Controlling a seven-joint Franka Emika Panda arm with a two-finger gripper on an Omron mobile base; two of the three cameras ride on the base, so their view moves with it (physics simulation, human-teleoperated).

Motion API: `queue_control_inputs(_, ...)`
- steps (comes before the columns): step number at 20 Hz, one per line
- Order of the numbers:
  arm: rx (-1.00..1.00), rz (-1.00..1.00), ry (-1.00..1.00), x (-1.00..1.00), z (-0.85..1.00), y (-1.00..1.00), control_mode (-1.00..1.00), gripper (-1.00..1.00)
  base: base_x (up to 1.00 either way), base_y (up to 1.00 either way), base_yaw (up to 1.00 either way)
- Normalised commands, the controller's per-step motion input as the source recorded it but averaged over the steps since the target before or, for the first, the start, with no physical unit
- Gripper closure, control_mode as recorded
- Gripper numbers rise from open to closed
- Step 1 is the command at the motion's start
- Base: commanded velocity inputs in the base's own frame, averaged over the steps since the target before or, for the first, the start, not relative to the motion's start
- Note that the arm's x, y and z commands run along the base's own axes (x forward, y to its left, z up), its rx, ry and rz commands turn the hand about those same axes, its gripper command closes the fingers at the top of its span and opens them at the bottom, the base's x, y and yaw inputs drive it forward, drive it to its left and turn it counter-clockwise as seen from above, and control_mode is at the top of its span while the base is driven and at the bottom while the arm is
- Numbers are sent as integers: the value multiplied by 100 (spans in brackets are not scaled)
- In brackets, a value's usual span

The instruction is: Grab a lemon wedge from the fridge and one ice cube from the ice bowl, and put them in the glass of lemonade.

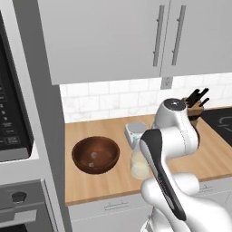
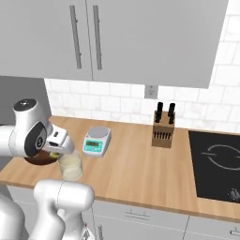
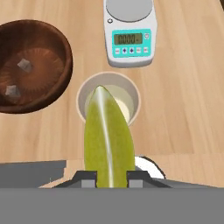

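Pinched between my pincer's (image 3: 111,178) dark tips, the yellow-green lemon wedge (image 3: 108,140) hangs over the clear tumbler of pale lemonade (image 3: 109,99) near the wooden counter's (image 3: 183,87) front edge, beside the dark brown wooden bowl (image 3: 30,65) holding two pale ice cubes (image 3: 24,65).

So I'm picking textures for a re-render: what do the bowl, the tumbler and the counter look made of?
The ice bowl looks like dark brown wood, slightly glossy, with radial grain lines inside. The glass of lemonade seems to be clear glass or plastic; pale yellow liquid shows through its wall in the right base view. The counter looks like light matt wood, with faint plank streaks.
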Motion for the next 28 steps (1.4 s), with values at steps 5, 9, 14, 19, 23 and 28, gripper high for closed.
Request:
queue_control_inputs(5,-3,0,0,3,-23,0,-100,100,0,0,0)
queue_control_inputs(9,-2,0,0,5,-11,0,-100,100,0,0,0)
queue_control_inputs(14,0,0,0,27,0,0,-100,100,0,0,0)
queue_control_inputs(19,0,0,4,36,0,0,-100,100,0,0,0)
queue_control_inputs(23,0,0,7,28,0,0,-100,100,0,0,0)
queue_control_inputs(28,0,0,9,25,-3,0,-100,100,0,0,0)
